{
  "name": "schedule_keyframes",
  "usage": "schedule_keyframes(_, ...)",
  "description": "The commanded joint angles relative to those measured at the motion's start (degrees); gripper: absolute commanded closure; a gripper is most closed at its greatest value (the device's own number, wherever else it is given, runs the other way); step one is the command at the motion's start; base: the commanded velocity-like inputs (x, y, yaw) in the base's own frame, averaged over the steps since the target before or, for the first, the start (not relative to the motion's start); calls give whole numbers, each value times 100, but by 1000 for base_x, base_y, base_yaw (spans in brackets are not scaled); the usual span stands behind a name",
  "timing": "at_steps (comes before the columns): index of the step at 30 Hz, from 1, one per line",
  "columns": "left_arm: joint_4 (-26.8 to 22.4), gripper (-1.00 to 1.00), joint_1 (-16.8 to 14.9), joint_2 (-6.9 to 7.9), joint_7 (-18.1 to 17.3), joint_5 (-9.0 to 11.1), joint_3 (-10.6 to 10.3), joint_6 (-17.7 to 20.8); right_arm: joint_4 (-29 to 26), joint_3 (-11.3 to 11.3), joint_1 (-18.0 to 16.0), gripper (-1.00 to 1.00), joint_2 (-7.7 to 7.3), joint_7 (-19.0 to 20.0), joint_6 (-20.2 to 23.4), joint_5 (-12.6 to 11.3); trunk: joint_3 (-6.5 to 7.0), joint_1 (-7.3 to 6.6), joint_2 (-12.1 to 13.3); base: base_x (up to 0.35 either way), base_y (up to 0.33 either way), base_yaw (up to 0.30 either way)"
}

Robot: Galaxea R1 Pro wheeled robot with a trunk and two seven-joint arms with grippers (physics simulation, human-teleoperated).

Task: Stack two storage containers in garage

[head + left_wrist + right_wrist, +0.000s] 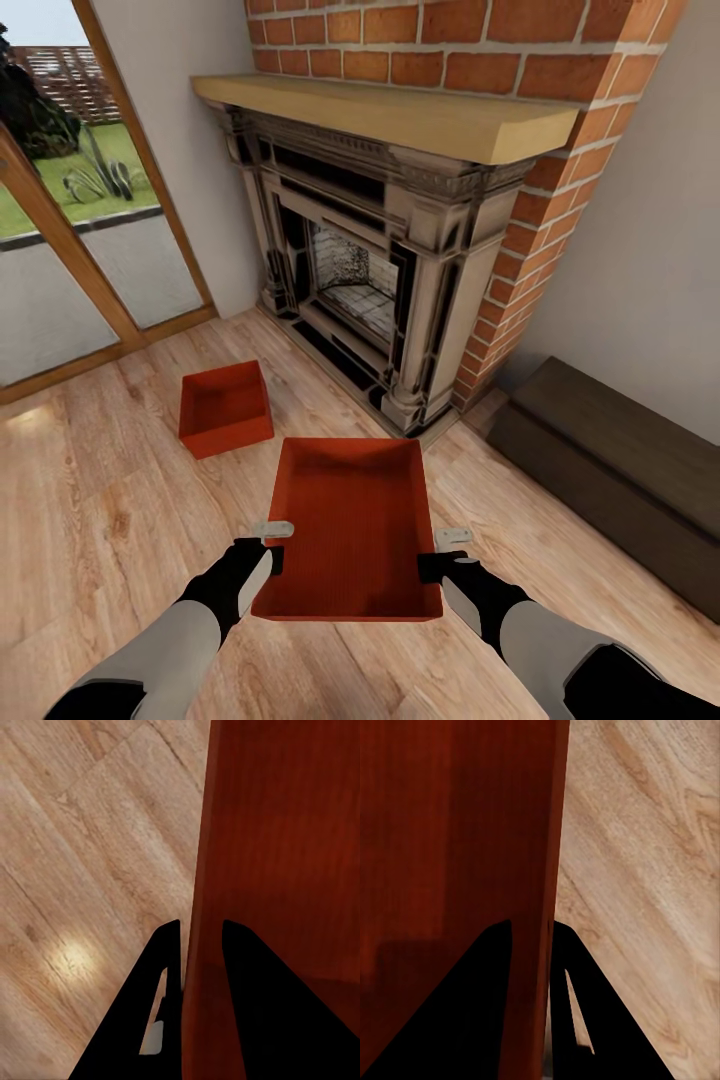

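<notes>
An orange-red storage container [350,525] is held up above the wood-plank floor in front of me, between both arms. My left gripper [272,545] is shut on its left wall [196,945], one finger inside and one outside. My right gripper [440,555] is shut on the right wall [544,945] the same way. The second storage container [224,407] rests on the living room floor to the left, in front of the fireplace [370,270].
A dark brown chest [620,470] lies along the right wall. Glass doors [70,200] stand at the left with a garden behind them. The brick chimney breast [520,130] rises just ahead. Bare wood-plank floor [90,520] lies at the left.
</notes>
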Motion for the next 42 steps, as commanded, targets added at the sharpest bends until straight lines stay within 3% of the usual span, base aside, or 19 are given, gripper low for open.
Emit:
schedule_keyframes(1, -4, 100, -2, 4, 63, 24, -37, 39, -9, 14, -5, 100, -22, -107, 31, 60, 10, -20, 33, 0, 0, 0)
schedule_keyframes(4, -4, 100, -2, 4, 65, 25, -37, 39, -7, 14, -5, 100, -22, -108, 31, 60, 64, -86, 153, 0, 0, 0)
schedule_keyframes(42, -4, 100, -2, 4, 101, 24, -37, 30, -10, 15, -5, 100, -32, -113, 42, 51, 65, -86, 154, 0, 0, 0)
